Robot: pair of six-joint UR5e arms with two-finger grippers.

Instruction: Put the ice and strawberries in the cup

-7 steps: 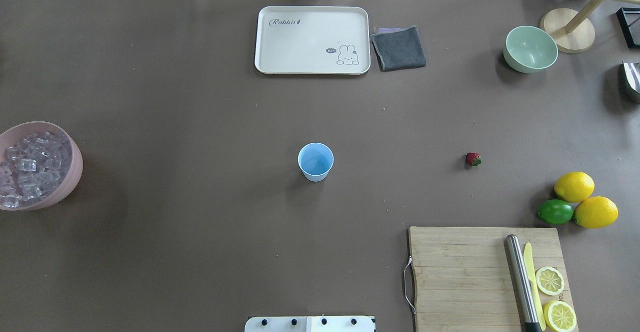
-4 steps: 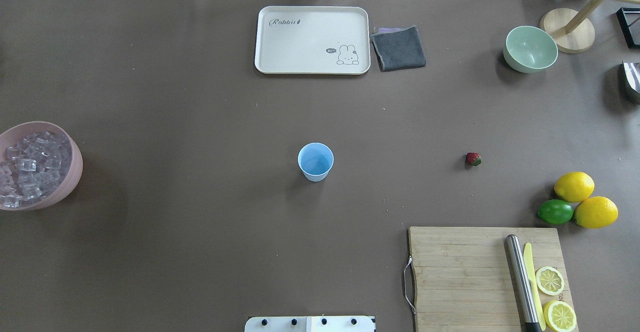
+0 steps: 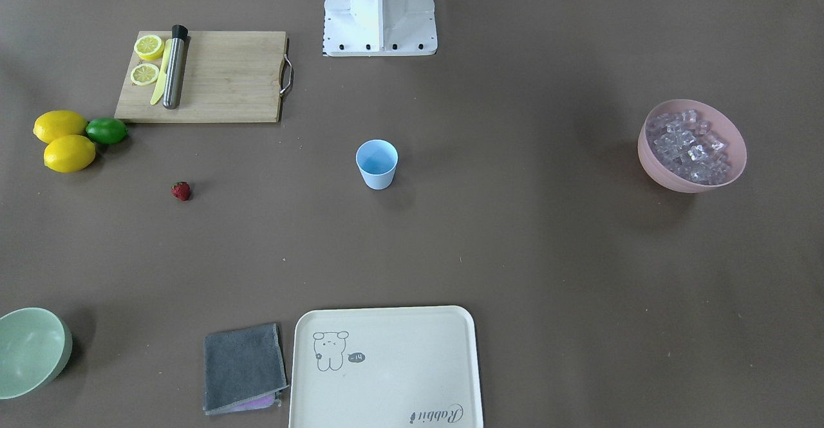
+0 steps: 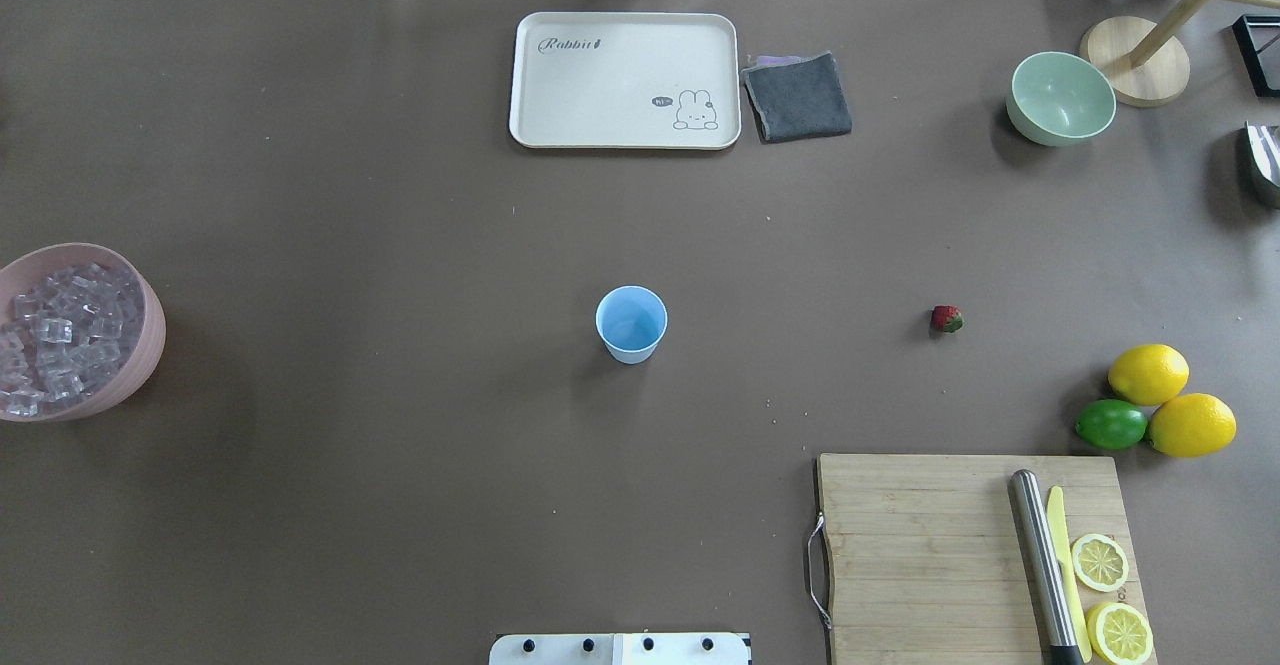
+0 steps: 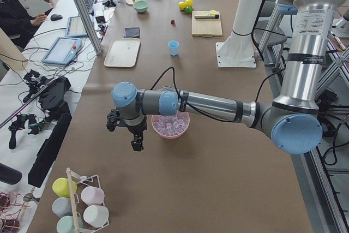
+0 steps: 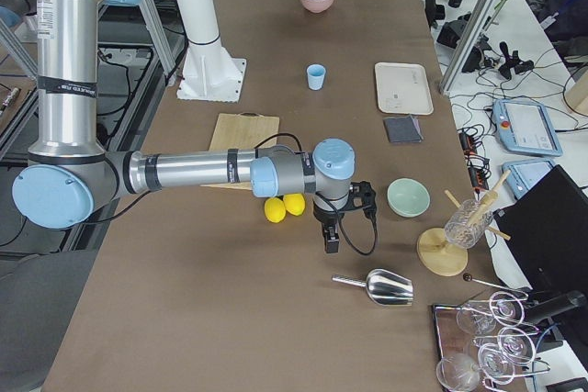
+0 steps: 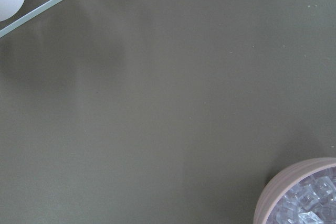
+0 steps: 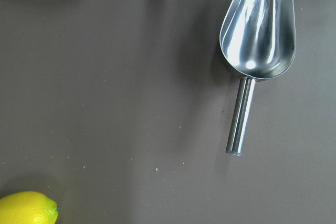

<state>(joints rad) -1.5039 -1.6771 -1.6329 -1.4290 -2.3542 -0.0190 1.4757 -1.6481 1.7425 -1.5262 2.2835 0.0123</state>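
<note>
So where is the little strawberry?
In the overhead view the strawberry lies on the right side, between the cup and the lemons, touching neither.

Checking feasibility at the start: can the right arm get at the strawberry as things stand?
Probably yes. The strawberry lies alone on bare table, apart from the lemons and cutting board; the right end effector hangs over that end, so nothing seems to block it.

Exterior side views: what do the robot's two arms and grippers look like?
Both the left arm and right arm are silver tubes joined by grey housings with light-blue round caps, with a small printed label on the upright link. The left gripper and right gripper are compact and black, each fed by a black cable looping from the forearm.
</note>
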